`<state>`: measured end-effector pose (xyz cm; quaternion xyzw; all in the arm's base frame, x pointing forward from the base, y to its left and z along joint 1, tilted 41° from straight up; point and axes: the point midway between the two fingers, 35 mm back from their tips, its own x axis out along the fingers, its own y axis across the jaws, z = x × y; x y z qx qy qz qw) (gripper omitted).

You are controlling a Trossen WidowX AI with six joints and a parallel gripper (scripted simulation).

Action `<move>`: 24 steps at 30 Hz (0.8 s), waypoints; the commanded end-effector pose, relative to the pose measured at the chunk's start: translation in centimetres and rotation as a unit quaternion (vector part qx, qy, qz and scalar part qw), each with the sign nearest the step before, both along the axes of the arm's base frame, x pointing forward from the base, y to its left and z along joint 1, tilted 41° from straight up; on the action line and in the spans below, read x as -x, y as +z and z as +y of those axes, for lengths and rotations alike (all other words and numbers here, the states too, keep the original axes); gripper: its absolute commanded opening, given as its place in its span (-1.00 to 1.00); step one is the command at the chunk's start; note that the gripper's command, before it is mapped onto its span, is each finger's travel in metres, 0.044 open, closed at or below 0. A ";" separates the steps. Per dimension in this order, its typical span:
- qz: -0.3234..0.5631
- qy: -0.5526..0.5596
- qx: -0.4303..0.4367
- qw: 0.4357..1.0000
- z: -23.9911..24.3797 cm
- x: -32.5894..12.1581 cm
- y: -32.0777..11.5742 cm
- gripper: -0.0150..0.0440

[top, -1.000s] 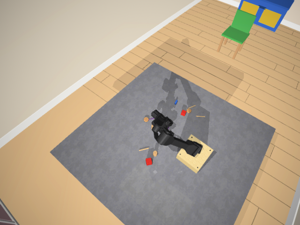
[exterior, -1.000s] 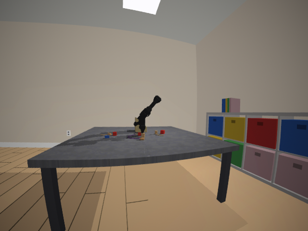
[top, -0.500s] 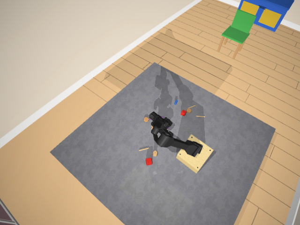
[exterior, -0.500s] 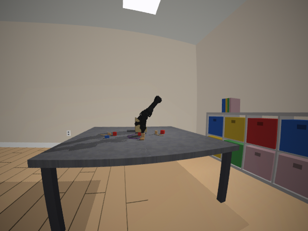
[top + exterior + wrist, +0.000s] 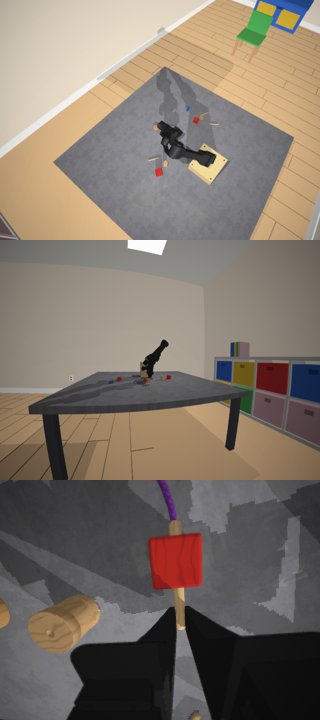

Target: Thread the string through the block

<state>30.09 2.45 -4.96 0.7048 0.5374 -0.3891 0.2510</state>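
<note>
In the wrist view the thin wooden stick (image 5: 180, 607) runs through the hole of the red wooden block (image 5: 176, 560). Its far end pokes out on the other side, where the purple string (image 5: 168, 500) joins it. My gripper (image 5: 179, 611) (image 5: 149, 376) is shut on the near end of the stick, just short of the block and low over the table (image 5: 103, 155). The block (image 5: 144, 379) rests on the table. The string (image 5: 136, 381) loops on the table beside it. A round wooden button (image 5: 155, 127) lies left of the arm.
A wooden cylinder (image 5: 62, 624) (image 5: 147, 382) lies close left of the fingers. A loose stick (image 5: 195, 715) lies under the gripper. Two red cubes (image 5: 195, 120) (image 5: 158, 172), a blue piece (image 5: 187, 108) and loose sticks (image 5: 213, 124) (image 5: 153, 159) are scattered around. The arm's wooden base (image 5: 219, 165) stands at the right.
</note>
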 end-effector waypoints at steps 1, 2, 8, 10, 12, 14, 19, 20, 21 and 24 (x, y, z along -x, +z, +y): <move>-0.001 0.000 0.001 1.000 0.3 -0.4 0.5 -0.49; 0.000 0.000 0.001 1.000 0.4 -0.4 0.5 -0.49; 0.003 0.001 -0.001 1.000 0.8 -0.7 0.9 -0.49; 0.004 0.002 -0.001 1.000 0.9 -0.8 1.1 -0.49; 0.005 0.002 -0.001 1.000 1.1 -0.9 1.2 -0.49; 0.005 0.003 -0.002 1.000 1.2 -0.9 1.3 -0.49; 0.007 0.004 -0.002 1.000 1.6 -1.0 1.6 -0.49; 0.007 0.005 -0.003 1.000 1.6 -1.1 1.7 -0.49; 0.008 0.005 -0.003 1.000 1.7 -1.1 1.8 -0.49; 0.009 0.006 -0.003 1.000 1.9 -1.2 1.9 -0.49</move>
